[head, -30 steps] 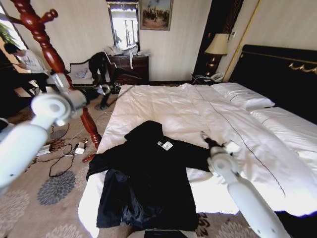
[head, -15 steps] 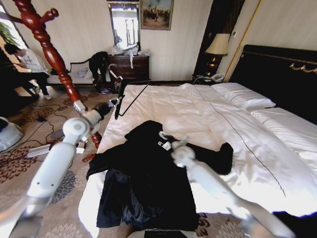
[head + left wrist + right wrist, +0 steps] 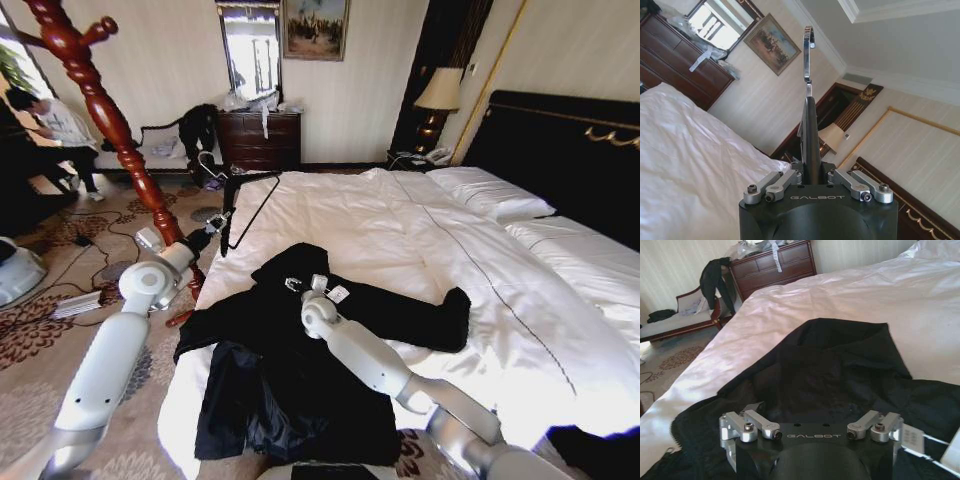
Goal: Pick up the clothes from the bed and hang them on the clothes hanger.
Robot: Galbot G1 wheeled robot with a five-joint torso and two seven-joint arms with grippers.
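Fingers (image 3: 812, 176) of left gripper (image 3: 212, 229) clamping a wire hanger (image 3: 252, 205); right gripper (image 3: 305, 285) now hovering over coat (image 3: 300, 350) collar on bed (image 3: 400, 230), having swung in; finger state unclear.

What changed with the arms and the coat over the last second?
The right gripper swung in from the bed's right side to above the black coat near its collar. The left gripper, shut on a black wire hanger, lowered toward the bed edge. The coat lies unmoved.

black coat (image 3: 300, 370) sprawled on white bed (image 3: 400, 230); reddish coat stand (image 3: 100, 110)
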